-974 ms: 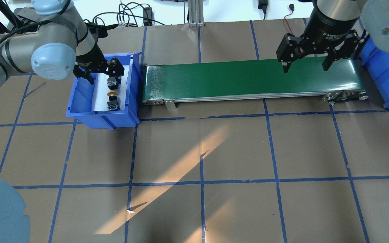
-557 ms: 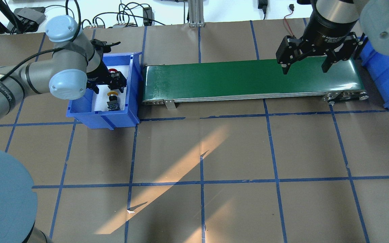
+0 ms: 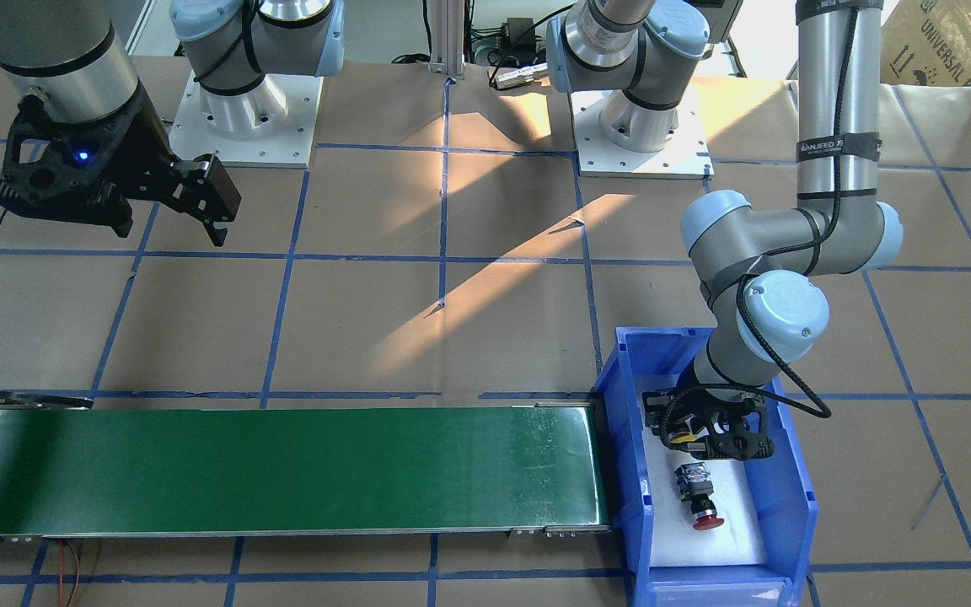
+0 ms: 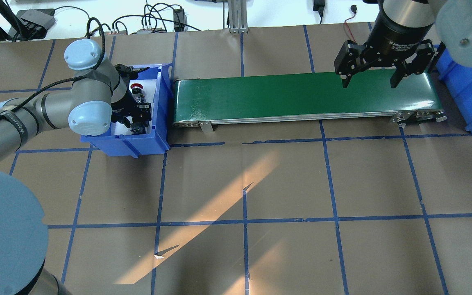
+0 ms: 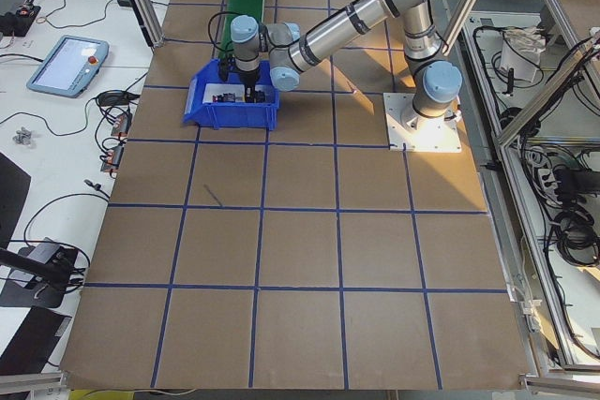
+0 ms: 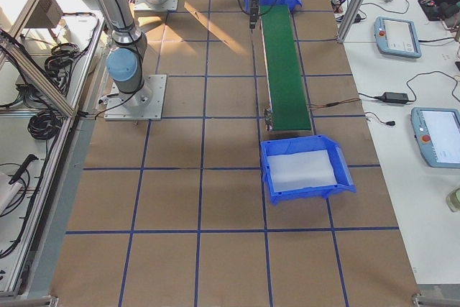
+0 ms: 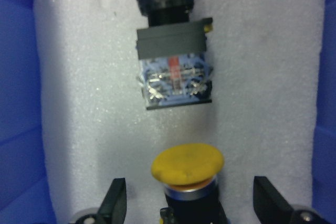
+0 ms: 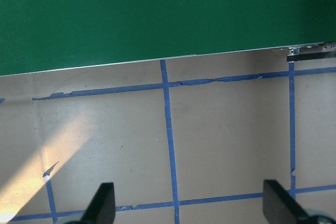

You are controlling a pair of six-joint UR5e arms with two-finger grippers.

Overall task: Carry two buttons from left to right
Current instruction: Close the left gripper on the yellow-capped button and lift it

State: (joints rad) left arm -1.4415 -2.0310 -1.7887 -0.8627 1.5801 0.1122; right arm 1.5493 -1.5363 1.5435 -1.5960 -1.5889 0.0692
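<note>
Two mushroom-capped buttons lie on grainy white foam (image 7: 262, 77) in the blue bin (image 3: 791, 480), red (image 3: 699, 499) at 12 o'clock of yellow (image 7: 187, 165). Left pincer (image 7: 191, 200), wide open, straddles yellow; right pincer (image 4: 370, 80) gapes empty over the floor beside the green belt (image 4: 285, 96).

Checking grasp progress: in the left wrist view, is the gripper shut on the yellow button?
No, the left gripper is open, its fingers standing clear on either side of the yellow button.

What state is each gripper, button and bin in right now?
Left gripper: open, straddling the yellow button.
Right gripper: open, holding nothing, over the floor beside the conveyor belt.
Yellow button: on its side, not gripped.
Red button: on its side, untouched.
Left bin: holds both buttons.
Right bin: no buttons inside.
</note>
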